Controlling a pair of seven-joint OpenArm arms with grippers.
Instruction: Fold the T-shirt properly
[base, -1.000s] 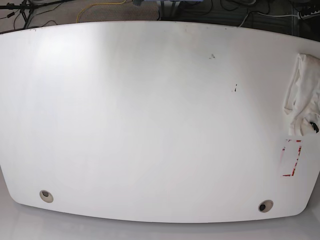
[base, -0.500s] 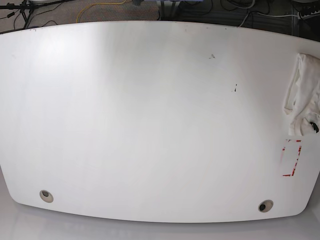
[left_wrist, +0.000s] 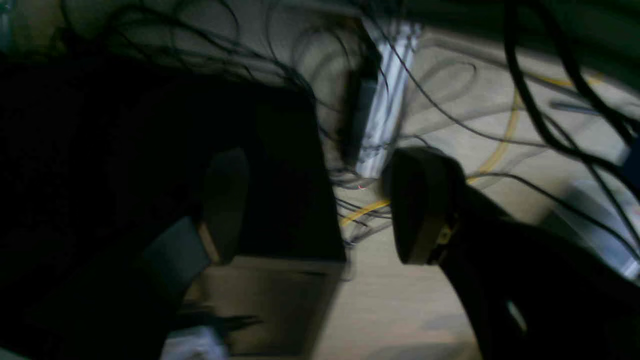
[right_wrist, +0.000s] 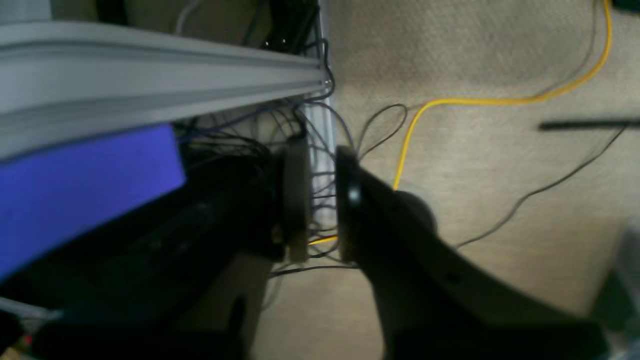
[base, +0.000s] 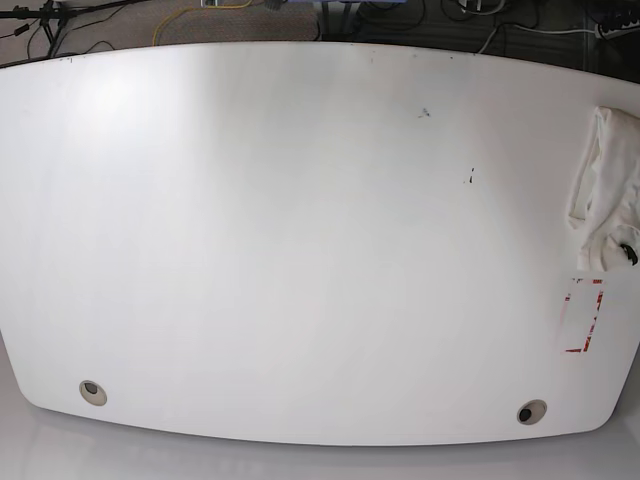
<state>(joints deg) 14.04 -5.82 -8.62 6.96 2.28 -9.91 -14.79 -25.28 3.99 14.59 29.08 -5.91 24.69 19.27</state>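
The white T-shirt (base: 603, 190) lies crumpled in a bunch at the right edge of the white table (base: 300, 250), partly cut off by the frame, with a small dark spot at its lower end. Neither arm shows in the base view. In the left wrist view my left gripper (left_wrist: 320, 200) is open and empty, hanging over the floor and cables, away from the table. In the right wrist view my right gripper (right_wrist: 322, 170) has its jaws almost together with only a thin slit and nothing between them, beside a metal frame rail.
A red-taped rectangle (base: 584, 318) is marked on the table just below the shirt. Two round cable holes (base: 92, 391) (base: 531, 411) sit near the front edge. A yellow cable (right_wrist: 480, 100) and several black wires run over the carpet.
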